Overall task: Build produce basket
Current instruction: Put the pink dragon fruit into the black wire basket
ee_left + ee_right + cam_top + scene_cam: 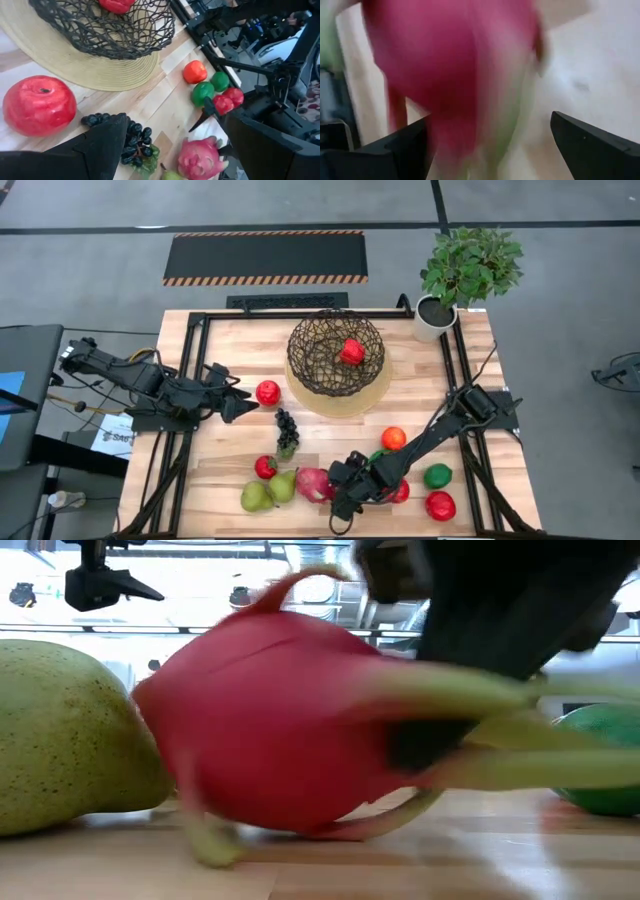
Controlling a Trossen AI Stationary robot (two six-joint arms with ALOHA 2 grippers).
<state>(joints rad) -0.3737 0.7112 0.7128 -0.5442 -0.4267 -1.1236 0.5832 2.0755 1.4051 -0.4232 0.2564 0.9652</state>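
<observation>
Right tool [335,498]: down low at the near edge of the bench, fingers [600,145] spread wide apart, the pink dragon fruit [312,483] right in front of the gap; from here I can't say for sure whether the fingers touch it.
Pink dragon fruit: lying on the bench near the front edge, just beside the two green pears [268,490], with green leaf tips sticking out toward the right arm.
Left tool [240,402]: hovering near the left side of the bench, pointed toward the basket; its fingers are apart.
Basket [336,355]: dark wire bowl on a pale woven base, toward the far middle of the bench, with one red pepper [352,351] inside it.
Red apple [267,392]: on the bench just left of the basket's base, close to the left tool.
Dark grapes [287,430]: on the bench between the red apple and the pears.
Small red fruit [265,467]: near the pears, just behind them.
Orange [393,438]: on the bench in front of the basket, beside the right arm.
Green round fruit [437,475]: right of the right arm, with a red round fruit [440,505] just in front of it.
Potted plant [455,280]: at the far right corner of the bench.
</observation>
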